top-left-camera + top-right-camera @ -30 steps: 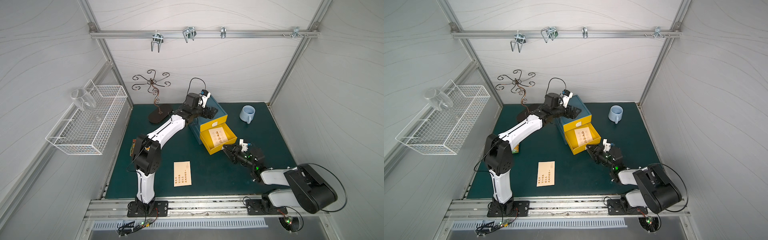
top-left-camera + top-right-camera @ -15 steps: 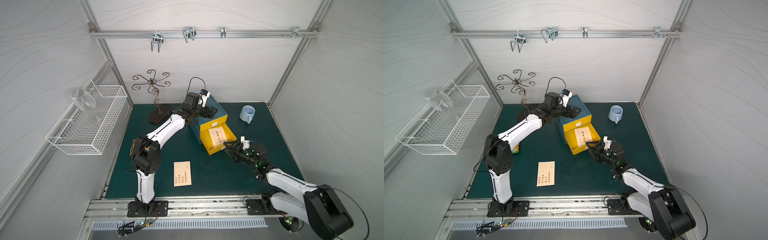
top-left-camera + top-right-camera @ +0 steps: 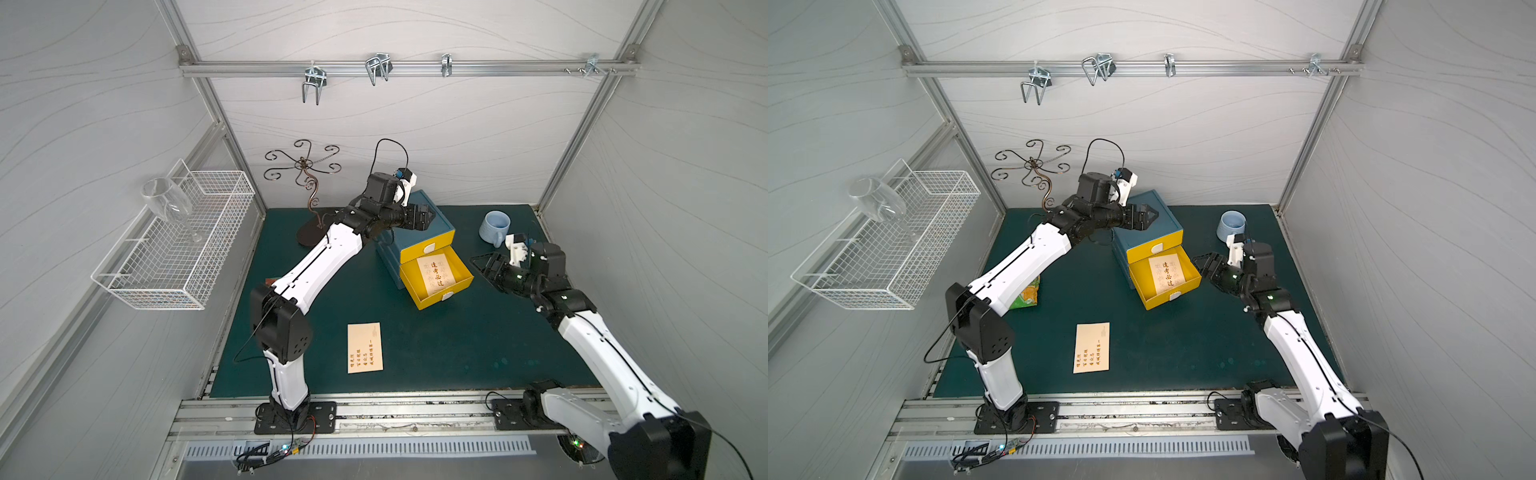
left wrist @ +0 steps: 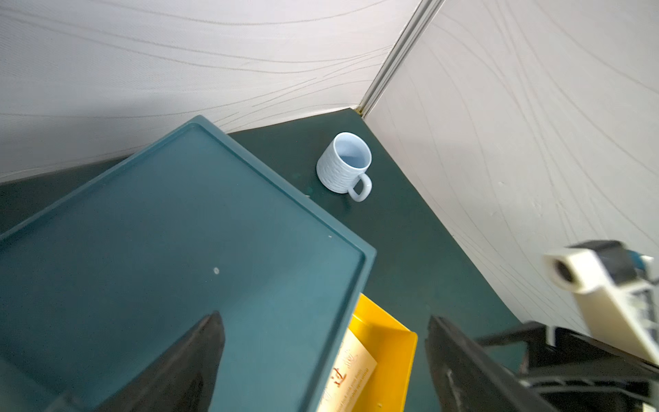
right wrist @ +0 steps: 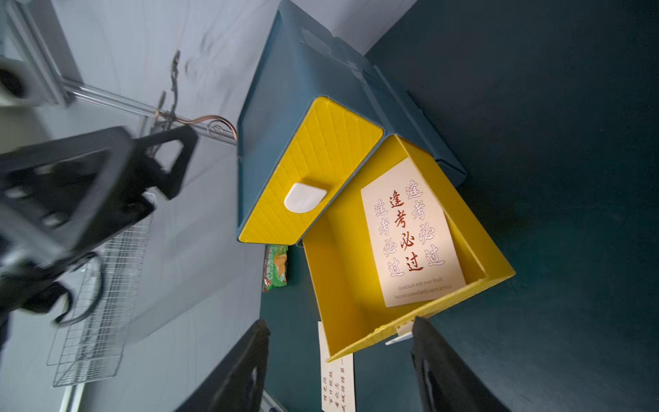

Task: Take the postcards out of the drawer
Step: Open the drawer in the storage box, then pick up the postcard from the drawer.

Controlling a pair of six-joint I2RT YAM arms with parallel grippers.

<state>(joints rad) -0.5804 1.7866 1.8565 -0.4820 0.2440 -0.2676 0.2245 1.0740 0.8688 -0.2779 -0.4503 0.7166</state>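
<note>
2 tools gape empty: right tool (image 3: 481,268) beside drawer rim (image 3: 461,286), left tool (image 3: 430,216) over cabinet (image 3: 441,226).

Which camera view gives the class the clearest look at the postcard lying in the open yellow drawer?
The right wrist view: the postcard lies close and large in the open yellow drawer, its characters legible. Both top views show the postcard whole but small; the left wrist view catches only a corner.
</note>
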